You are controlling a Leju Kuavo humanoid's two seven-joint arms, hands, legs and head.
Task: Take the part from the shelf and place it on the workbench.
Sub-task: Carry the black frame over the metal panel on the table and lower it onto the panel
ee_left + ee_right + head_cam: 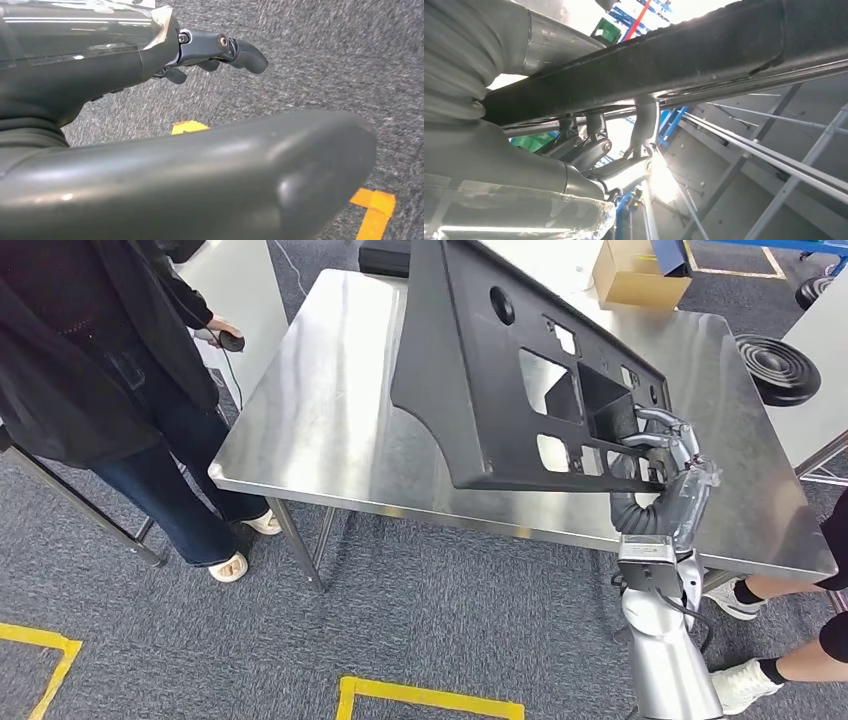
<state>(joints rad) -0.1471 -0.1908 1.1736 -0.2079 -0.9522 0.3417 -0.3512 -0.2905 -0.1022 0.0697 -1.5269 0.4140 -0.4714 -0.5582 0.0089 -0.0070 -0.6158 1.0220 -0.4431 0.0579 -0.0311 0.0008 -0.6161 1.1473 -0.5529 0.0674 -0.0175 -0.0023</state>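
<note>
A large black plastic panel [480, 370] with several cut-outs hangs tilted above the steel workbench [330, 410]. My right hand [665, 455] grips its near right edge from below, fingers hooked through the openings. In the right wrist view the panel's dark edge [704, 55] runs across above the curled fingers [594, 145]. My left hand [215, 50] hangs over grey carpet, fingers apart and holding nothing.
A person in dark clothes [110, 370] stands at the bench's left, holding a small dark device [231, 341]. A cardboard box [640, 275] sits on the bench's far side. Another person's feet [745, 680] are at the right. Yellow tape [430, 698] marks the carpet.
</note>
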